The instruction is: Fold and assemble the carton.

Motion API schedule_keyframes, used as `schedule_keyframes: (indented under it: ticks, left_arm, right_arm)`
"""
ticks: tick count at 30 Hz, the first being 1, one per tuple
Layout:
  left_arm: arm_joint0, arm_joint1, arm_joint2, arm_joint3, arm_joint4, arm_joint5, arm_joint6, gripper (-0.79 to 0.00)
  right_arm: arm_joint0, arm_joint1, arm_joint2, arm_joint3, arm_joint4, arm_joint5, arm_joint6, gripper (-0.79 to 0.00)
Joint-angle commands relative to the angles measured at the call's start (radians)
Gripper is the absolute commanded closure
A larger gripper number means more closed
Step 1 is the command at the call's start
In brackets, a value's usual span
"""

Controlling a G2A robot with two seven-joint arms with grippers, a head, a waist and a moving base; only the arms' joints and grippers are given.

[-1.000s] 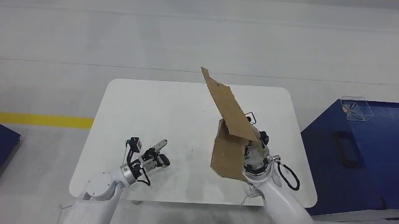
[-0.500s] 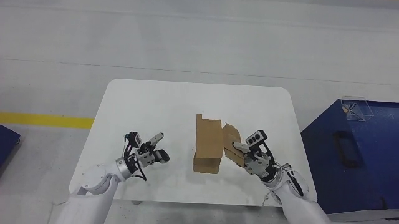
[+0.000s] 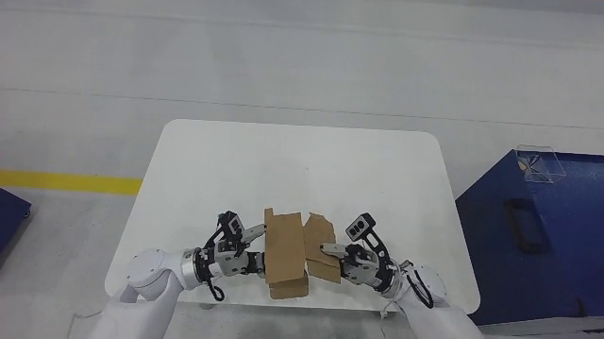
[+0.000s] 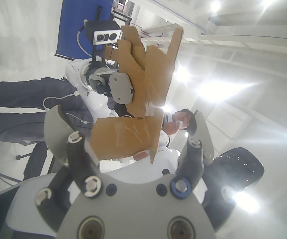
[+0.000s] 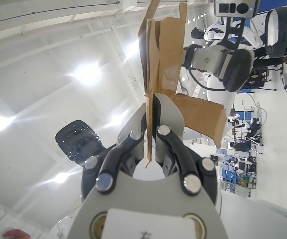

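A brown cardboard carton (image 3: pixel 286 262), partly folded with flaps sticking up, is held above the front of the white table (image 3: pixel 283 164). My right gripper (image 3: pixel 326 262) is shut on one panel edge; in the right wrist view the fingers (image 5: pixel 167 115) pinch the thin carton (image 5: pixel 168 58) wall, with the right gripper (image 5: pixel 150 108) below it. My left gripper (image 3: pixel 253 245) sits against the carton's opposite side. In the left wrist view the left gripper (image 4: pixel 126 115) is open wide, and a carton (image 4: pixel 126 135) flap lies between its fingers (image 4: pixel 56 130).
A blue cabinet (image 3: pixel 538 235) stands to the right of the table, with a clear container (image 3: pixel 538 162) on its top. The table's back half and left side are bare. A yellow floor line (image 3: pixel 66 182) runs off to the left.
The right gripper has lowered the carton from high up and carried it left toward the front edge. The left gripper has moved right, up to the carton's side.
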Motion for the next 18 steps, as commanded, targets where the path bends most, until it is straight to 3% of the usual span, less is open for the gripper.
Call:
schedule_keyframes:
  ticks: [1, 9, 10, 11, 18]
  left_arm:
    - [0.016, 0.002, -0.001, -0.013, -0.015, -0.013, -0.018, 0.000]
    - [0.030, 0.005, -0.004, -0.024, -0.048, -0.016, -0.052, 0.000]
    - [0.030, 0.005, -0.004, -0.024, -0.048, -0.016, -0.052, 0.000]
    - [0.030, 0.005, -0.004, -0.024, -0.048, -0.016, -0.052, 0.000]
    - [0.030, 0.005, -0.004, -0.024, -0.048, -0.016, -0.052, 0.000]
  right_arm:
    - [0.004, -0.003, -0.009, 0.006, -0.008, -0.006, -0.008, 0.000]
    - [0.010, -0.009, -0.025, 0.011, -0.035, 0.000, -0.030, 0.000]
    - [0.010, -0.009, -0.025, 0.011, -0.035, 0.000, -0.030, -0.308]
    - [0.010, -0.009, -0.025, 0.011, -0.035, 0.000, -0.030, -0.785]
    - [0.010, -0.009, -0.024, 0.008, -0.042, -0.005, -0.036, -0.785]
